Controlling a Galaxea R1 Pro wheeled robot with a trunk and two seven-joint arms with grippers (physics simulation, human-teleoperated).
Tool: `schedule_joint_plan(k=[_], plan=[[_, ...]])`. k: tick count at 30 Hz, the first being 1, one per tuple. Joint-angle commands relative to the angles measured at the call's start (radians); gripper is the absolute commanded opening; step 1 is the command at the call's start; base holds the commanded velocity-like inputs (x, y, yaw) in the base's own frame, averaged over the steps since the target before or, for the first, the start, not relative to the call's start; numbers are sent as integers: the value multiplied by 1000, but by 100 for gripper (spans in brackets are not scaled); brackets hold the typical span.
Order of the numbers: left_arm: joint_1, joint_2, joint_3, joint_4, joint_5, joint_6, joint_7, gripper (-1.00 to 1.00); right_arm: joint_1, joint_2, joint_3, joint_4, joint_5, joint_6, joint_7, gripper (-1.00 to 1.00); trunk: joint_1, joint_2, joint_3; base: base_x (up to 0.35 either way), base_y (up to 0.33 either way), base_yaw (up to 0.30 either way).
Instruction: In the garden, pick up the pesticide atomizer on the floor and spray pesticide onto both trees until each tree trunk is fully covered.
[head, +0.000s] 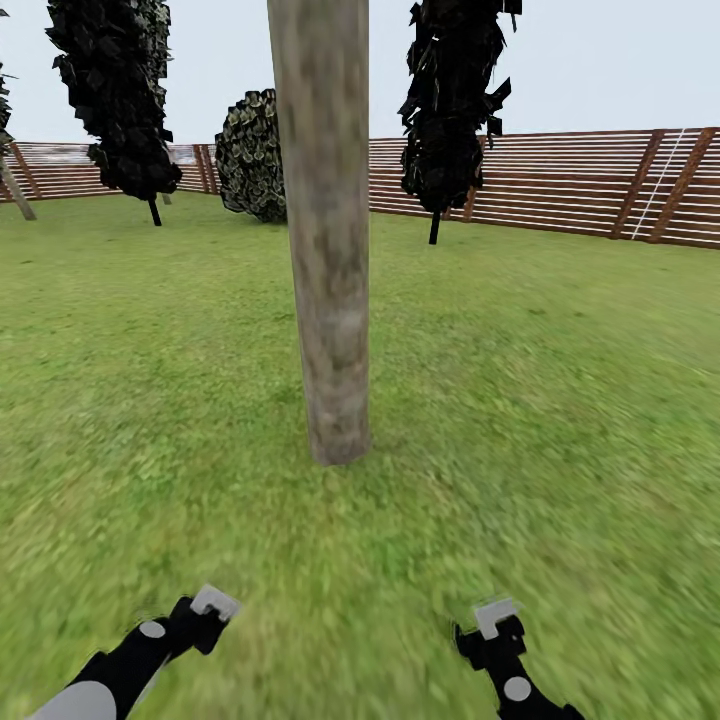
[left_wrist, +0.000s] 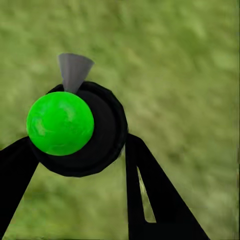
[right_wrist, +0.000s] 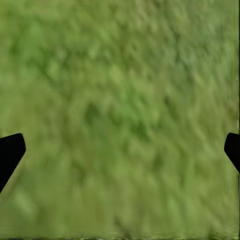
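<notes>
We are facing a thick, straight tree trunk (head: 325, 230) with mottled grey-beige bark, rising from blurry green grass (head: 560, 400) before a reddish-brown slatted fence (head: 560, 185) and dark leafy trees. Our left gripper (left_wrist: 80, 150) is clasping the pesticide atomizer (left_wrist: 75, 127), a round black body with a glossy green ball and a grey cone nozzle, over the lawn. Our right gripper (right_wrist: 120, 150) is hanging spread wide, holding nothing.
</notes>
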Motion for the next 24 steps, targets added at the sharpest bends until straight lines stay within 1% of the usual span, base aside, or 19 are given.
schedule_joint_plan(k=[1, 3, 5, 6, 8, 9, 10, 11, 13, 14, 15, 18, 19, 21, 24], plan=[[-1, -14, 20, 15, 21, -4, 24, -100, 0, -5, 3, 27, -16, -30, -22, 100, 0, 0, -1, 0, 0, 0], [-1, -28, 26, 25, 54, -4, 41, -100, 0, -9, 5, 42, -29, -48, -36, 100, 0, 0, -1, 0, 0, 0], [-1, -37, 28, 29, 77, -5, 49, -100, 0, -10, 8, 47, -33, -57, -41, 100, 0, 0, -1, 0, 0, 0], [-1, -39, 29, 30, 86, -4, 51, -100, 0, -8, 8, 47, -34, -59, -42, 100, 0, 0, -1, 0, 0, 0], [-1, -43, 37, 31, 123, -2, 54, -100, 0, -4, 6, 47, -37, -62, -45, 100, 0, 0, -1, 0, 0, 0], [-1, -45, 41, 30, 154, 18, 53, -100, 0, -3, 5, 49, -40, -64, -46, 100, 0, 0, -1, 0, 0, 0], [-1, -45, 42, 29, 161, 30, 53, -100, 0, -3, 5, 50, -41, -65, -46, 100, 0, 0, -1, 0, 0, 0], [-1, -46, 42, 26, 170, 60, 53, -100, 0, -3, 5, 52, -42, -66, -47, 100, 0, 0, -1, 0, 0, 0], [-4, -48, 42, 18, 179, 137, 53, -100, 0, -7, 4, 53, -43, -67, -46, 100, 0, 0, -1, 0, 0, 0], [-9, -59, 42, 13, 183, 211, 51, -100, 0, -11, 3, 54, -43, -66, -46, 100, 0, 0, -1, 0, 0, 0], [-9, -63, 42, 11, 184, 219, 50, -100, 0, -12, 3, 54, -44, -66, -46, 100, 0, 0, -1, 0, 0, 0], [-11, -95, 40, -9, 183, 246, 51, -100, 0, -13, 3, 58, -50, -65, -44, 100, 0, 0, -1, 0, 0, 0], [-11, -107, 38, -19, 183, 254, 51, -100, 0, -13, 3, 59, -64, -65, -44, 100, 0, 0, -1, 0, 0, 0], [-13, -112, 39, -28, 183, 259, 52, -100, 1, -13, 3, 59, -83, -68, -44, 100, 0, 0, -1, 14, 0, 0], [-15, -114, 40, -70, 183, 268, 53, -100, 1, -17, 3, 60, -120, -112, -45, 100, 0, 0, -1, 223, 0, 0]])
